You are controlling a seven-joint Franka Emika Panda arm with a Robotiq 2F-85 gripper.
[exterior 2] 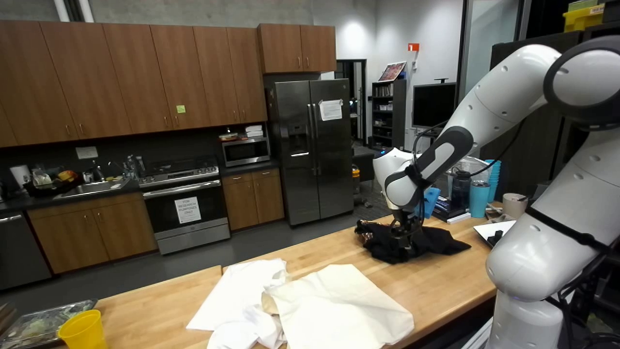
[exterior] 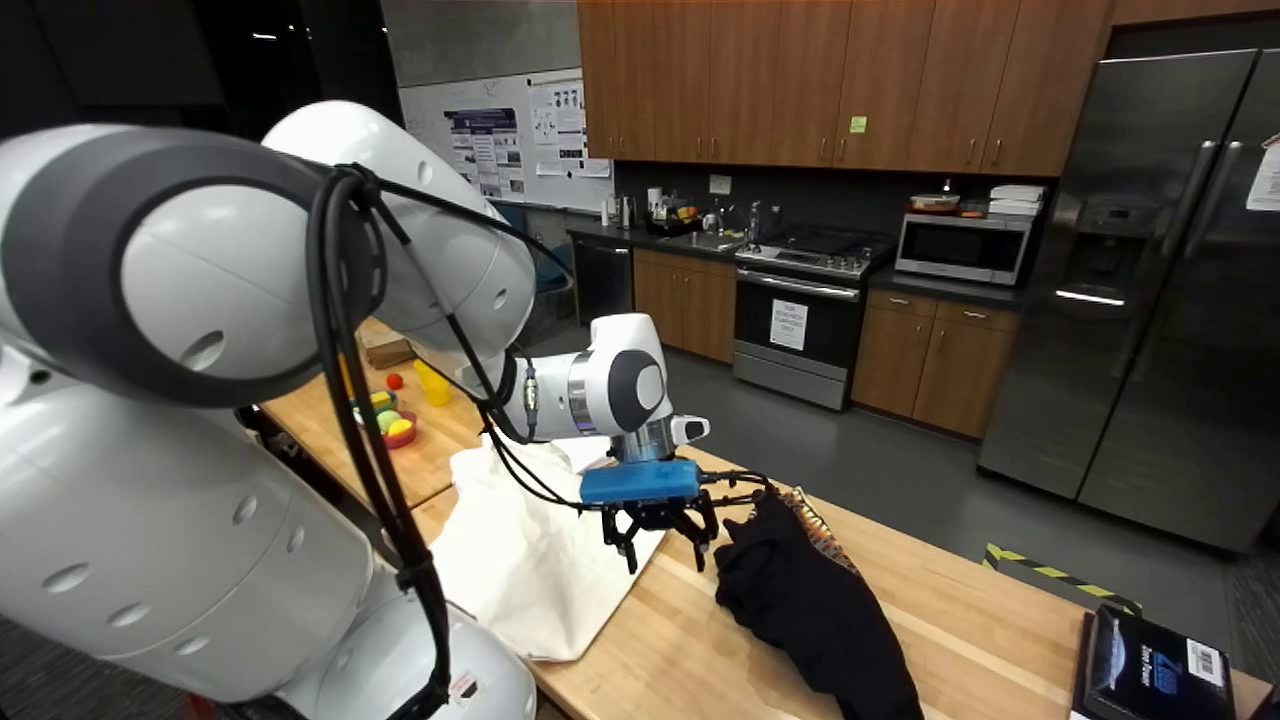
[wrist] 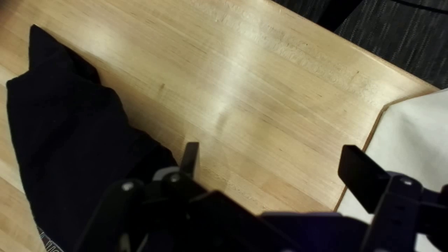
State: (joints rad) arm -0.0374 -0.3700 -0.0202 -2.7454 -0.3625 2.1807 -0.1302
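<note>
Two fingers (wrist: 364, 180) stand wide apart, holding nothing, and the wood of the desk (wrist: 245, 87) shows in the gap between them. Just beside one finger lies the black cloth (exterior: 815, 610), bunched into a long, loose heap; past the opposite finger spreads the cream cloth (exterior 2: 339, 305), and farther off on that same side sits the crumpled white cloth (exterior 2: 242, 293). We judge that each fabric rests by its own slack weight, since we see nothing propping it up, and that the patterned strip (exterior: 826, 535) bordering the black cloth shows because the material is folded or turned over there. Harder for us is the contact: in an exterior view the fingers, dark against the black cloth (exterior 2: 438, 242), blur into it, so we cannot tell whether the nearer finger brushes it or hangs just above. In the wrist view the fingers themselves mask part of it, and the patterned strip runs off beneath the lower edge of the frame. Whether the black cloth is a garment or a bag, we cannot say.
</note>
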